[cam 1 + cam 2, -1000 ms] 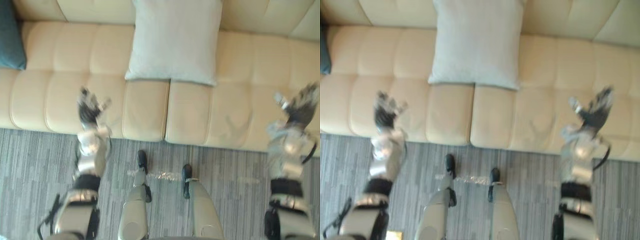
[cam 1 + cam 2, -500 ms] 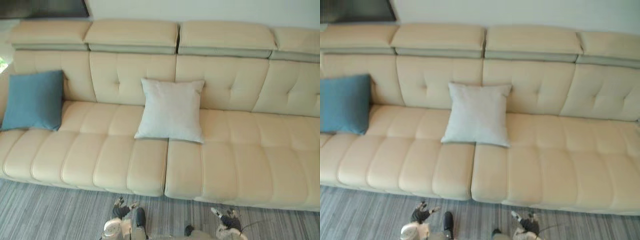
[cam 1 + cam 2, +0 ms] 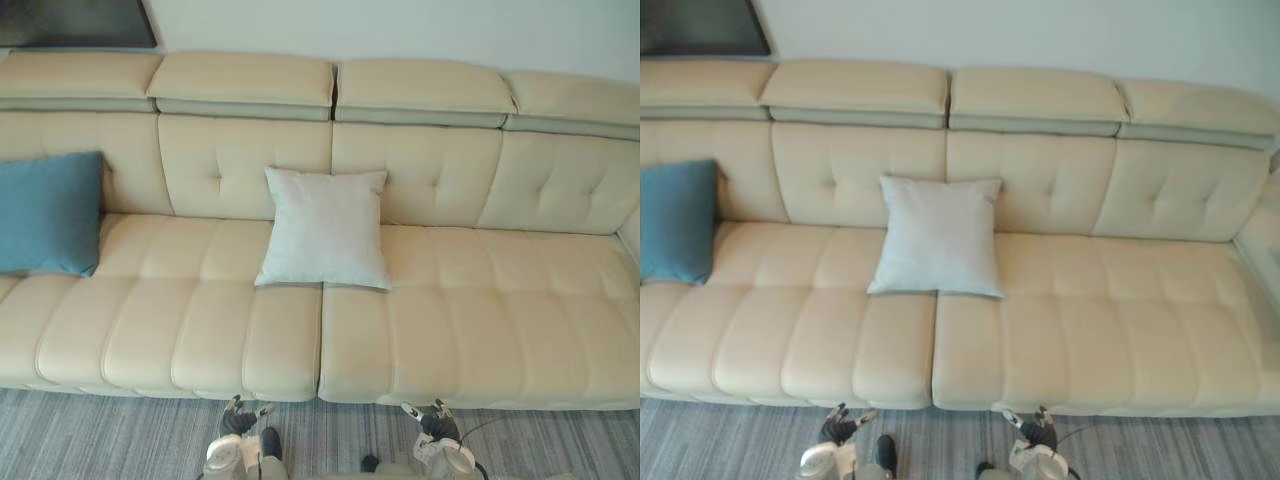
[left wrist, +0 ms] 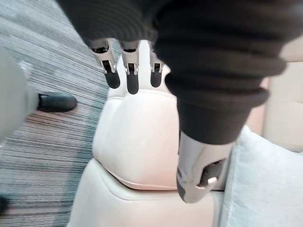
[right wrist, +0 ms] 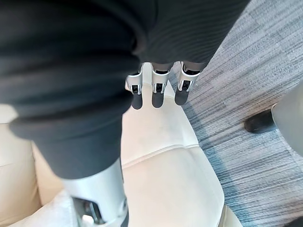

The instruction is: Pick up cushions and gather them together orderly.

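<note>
By how things lie, the task is hardly begun. The blue cushion leans on the backrest at the left end of the sofa, and the pale grey cushion leans at the middle of the seat, well apart from it, so the gathering is all to do. The left hand and the right hand hang low before the sofa's front edge, fingers straight and loose, holding nothing. The eye views give most of the sofa with both cushions, the blue one partly cut off. The left wrist view gives the seat's front edge from close and some pale cloth, probably the grey cushion.
</note>
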Tool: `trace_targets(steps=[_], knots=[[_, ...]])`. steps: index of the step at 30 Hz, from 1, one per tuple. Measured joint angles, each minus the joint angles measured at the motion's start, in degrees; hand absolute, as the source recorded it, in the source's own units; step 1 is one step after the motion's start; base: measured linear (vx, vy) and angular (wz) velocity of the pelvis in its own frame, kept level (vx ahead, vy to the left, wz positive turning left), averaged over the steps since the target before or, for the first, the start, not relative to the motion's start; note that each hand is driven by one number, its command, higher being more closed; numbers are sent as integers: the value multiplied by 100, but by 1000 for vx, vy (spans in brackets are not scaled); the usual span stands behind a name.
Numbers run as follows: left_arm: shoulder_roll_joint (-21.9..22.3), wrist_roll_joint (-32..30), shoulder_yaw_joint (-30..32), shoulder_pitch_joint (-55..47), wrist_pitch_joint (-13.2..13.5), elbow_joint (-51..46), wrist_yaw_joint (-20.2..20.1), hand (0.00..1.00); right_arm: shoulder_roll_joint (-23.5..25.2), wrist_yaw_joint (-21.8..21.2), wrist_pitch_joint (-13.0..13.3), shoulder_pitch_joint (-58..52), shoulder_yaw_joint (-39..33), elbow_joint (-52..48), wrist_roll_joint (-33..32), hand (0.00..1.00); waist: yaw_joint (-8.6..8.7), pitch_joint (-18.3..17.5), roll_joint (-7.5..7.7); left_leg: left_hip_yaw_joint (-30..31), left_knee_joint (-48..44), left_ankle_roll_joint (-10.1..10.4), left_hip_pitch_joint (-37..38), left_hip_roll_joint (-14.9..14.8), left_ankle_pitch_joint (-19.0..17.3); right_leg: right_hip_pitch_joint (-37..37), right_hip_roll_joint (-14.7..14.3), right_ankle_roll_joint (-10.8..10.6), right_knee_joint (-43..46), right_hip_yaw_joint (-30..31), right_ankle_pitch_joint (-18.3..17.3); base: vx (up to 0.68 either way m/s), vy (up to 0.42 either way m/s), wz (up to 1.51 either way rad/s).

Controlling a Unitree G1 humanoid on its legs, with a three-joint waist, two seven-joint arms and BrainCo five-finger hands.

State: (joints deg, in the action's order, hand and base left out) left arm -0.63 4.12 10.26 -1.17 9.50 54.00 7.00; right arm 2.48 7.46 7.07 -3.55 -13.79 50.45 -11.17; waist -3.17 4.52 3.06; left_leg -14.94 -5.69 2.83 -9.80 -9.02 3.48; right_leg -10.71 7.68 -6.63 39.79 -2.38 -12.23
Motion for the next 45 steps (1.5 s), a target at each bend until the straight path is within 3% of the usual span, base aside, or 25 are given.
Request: trace_targets(steps=[2, 4, 6, 8, 9, 10, 11, 12, 13, 14, 15, 16, 17, 19, 20, 21, 22, 24, 31, 38, 40, 42, 43, 44, 45], knots=[[-49, -5, 23, 37, 1, -196, 50, 0, -16, 21, 5, 6, 2, 2, -1, 0, -49, -64, 110, 139, -441, 17, -405, -8, 16, 209, 178, -152, 811, 325, -80, -121, -126, 28], [-12, -3, 131, 42, -12, -222, 57, 0, -35, 26, 5, 89, -4, 8, -2, 0, -94, -97, 180, 158, -835, 51, -773, -77, 37, 623, 145, -276, 108, 606, -281, -222, -233, 4], [208, 7, 98, -58, -30, -220, 53, 0, -124, 62, 11, 114, -27, -3, -5, 0, -243, -90, -168, 194, -837, 125, -981, -411, 241, 1000, -149, -208, -1023, 288, -734, -308, -286, -29], [347, 48, -149, -125, -30, -206, 43, 0, -250, 137, 13, 62, -9, -5, -9, 0, -302, -91, -369, 219, -673, 195, -1128, -615, 612, 1081, -328, 2, -1445, -72, -1082, -375, -276, -9], [363, 52, -234, -118, -33, -177, 37, 0, -252, 159, 12, 57, 8, -7, -9, 0, -300, -45, -458, 258, -482, 231, -1124, -633, 909, 1094, -406, 89, -1480, -169, -1143, -479, -296, 52], [364, 50, -416, -44, -42, -113, 2, 0, -252, 201, 7, -21, -4, -5, -10, 0, -213, 16, -487, 262, 60, 215, -1103, -636, 1619, 1046, -467, 170, -1539, -407, -1102, -357, -149, 63], [362, 48, -455, 10, -42, -115, -6, 0, -230, 217, 5, -60, -5, 3, -10, 0, -169, 52, -449, 220, 34, 234, -1103, -636, 1602, 1037, -444, 254, -1568, -576, -1095, -396, -159, 54], [358, 48, -431, 14, -63, -140, -6, 0, -183, 226, -10, -84, -4, 5, -13, 0, -202, 100, -372, 72, -483, 313, -1117, -626, 976, 1014, -407, 506, -1640, -839, -1047, -330, -117, 20], [348, 48, -410, 50, -98, -147, -6, 0, -169, 232, -17, -92, -5, 5, -13, 0, -205, 152, -286, 102, -1113, 240, -1114, -533, 287, 960, -338, 596, -1637, -922, -992, -299, -122, 10], [342, 47, -405, 57, -100, -157, -8, 0, -160, 230, -17, -94, -5, 5, -13, 0, -199, 170, -255, 142, -1399, 219, -1113, -504, 37, 933, -312, 625, -1637, -938, -958, -297, -69, 6], [336, 46, -403, 77, -105, -164, -15, 0, -139, 228, -18, -100, -5, 6, -13, 0, -183, 185, -194, 249, -1977, 187, -1111, -473, -406, 856, -252, 617, -1638, -933, -871, -262, 1, 4], [343, 45, -403, 78, -111, -163, -19, 0, -134, 227, -21, -104, -6, 8, -12, 0, -163, 189, -188, 347, -2202, 177, -1107, -464, -597, 825, -236, 608, -1646, -933, -827, -279, 65, 0], [363, 43, -403, 67, -129, -149, -69, 0, -134, 217, -49, -107, -7, 29, -11, 0, -132, 180, -204, 632, -2792, 198, -1000, -473, -1159, 733, -218, 542, -1673, -893, -700, -193, 109, -5], [362, 43, -388, 38, -143, -126, -81, 0, -123, 195, -70, -100, -9, 49, -11, 0, -132, 161, -233, 851, -2983, 292, -811, -448, -1605, 659, -212, 460, -1719, -794, -584, -125, 214, -19], [367, 43, -341, 39, -151, -59, -85, 0, -103, 167, -77, -94, -33, 55, -9, 0, -109, 116, -331, 1034, -2761, 416, -621, -371, -1917, 636, -217, 334, -1760, -701, -496, -75, 272, -22], [368, 43, -333, 32, -151, -41, -86, 0, -103, 156, -80, -93, -70, 62, -8, 0, -92, 111, -343, 1063, -2604, 458, -564, -330, -1991, 614, -234, 296, -1770, -648, -479, -118, 307, -22], [231, 37, -331, -39, -150, -38, -75, 0, 66, 111, -111, -83, -126, 239, -5, 0, -29, 24, -130, 870, -2203, 356, -449, -74, -1857, 556, -68, 179, -2003, -458, -351, -107, 222, -13], [129, -8, -330, -105, -151, -21, -76, 0, 102, 35, -142, -126, -187, 342, -2, 0, 3, -112, -11, 749, -1945, 301, -382, 120, -1777, 587, 58, 111, -2348, -307, -117, -59, 192, -20], [100, -296, -331, -61, -157, 312, -108, 0, 95, -7, -167, -109, -538, 456, 2, 0, 61, -198, -117, 550, -1590, 149, -150, 383, -1667, 840, 174, 27, -3077, -46, 361, 10, 108, -15], [150, -522, -330, 8, -163, 526, -141, 0, 60, -26, -200, -130, -693, 499, 2, 0, 61, -313, -228, 526, -1423, 109, -2, 319, -1603, 883, 48, 200, -3339, 161, 508, 91, -22, -21], [156, -526, -322, 40, -212, 545, -189, 0, 46, -34, -204, -55, -685, 534, 2, 0, 52, -300, -221, 423, -1332, 111, 99, 167, -1604, 834, -113, 391, -3463, 405, 766, 46, -7, -52], [156, -527, -318, 96, -246, 614, -201, 0, 3, -26, -205, 16, -645, 538, 5, 0, 28, -274, -226, 169, -1314, 113, 188, 23, -1606, 710, -236, 386, -3481, 583, 1030, 3, 6, -87], [155, -529, -282, 121, -248, 627, -201, 0, -30, -22, -205, 90, -574, 519, 8, 0, 13, -255, -254, 27, -1316, 111, 192, -76, -1608, 535, -316, 308, -3421, 476, 1211, -28, 18, -153], [151, -527, -252, 183, -252, 634, -200, 0, -82, -19, -190, 229, -481, 490, 41, 0, -29, -199, -317, -158, -1244, 108, 194, -200, -1606, 264, -409, 404, -3392, -4, 1518, -38, 16, -133], [151, -524, -252, 171, -251, 631, -198, 0, -107, -12, -190, 278, -444, 488, 71, 0, -43, -187, -337, -263, -1204, 106, 194, -256, -1604, 230, -417, 495, -3401, -236, 1584, -54, -20, -137]])
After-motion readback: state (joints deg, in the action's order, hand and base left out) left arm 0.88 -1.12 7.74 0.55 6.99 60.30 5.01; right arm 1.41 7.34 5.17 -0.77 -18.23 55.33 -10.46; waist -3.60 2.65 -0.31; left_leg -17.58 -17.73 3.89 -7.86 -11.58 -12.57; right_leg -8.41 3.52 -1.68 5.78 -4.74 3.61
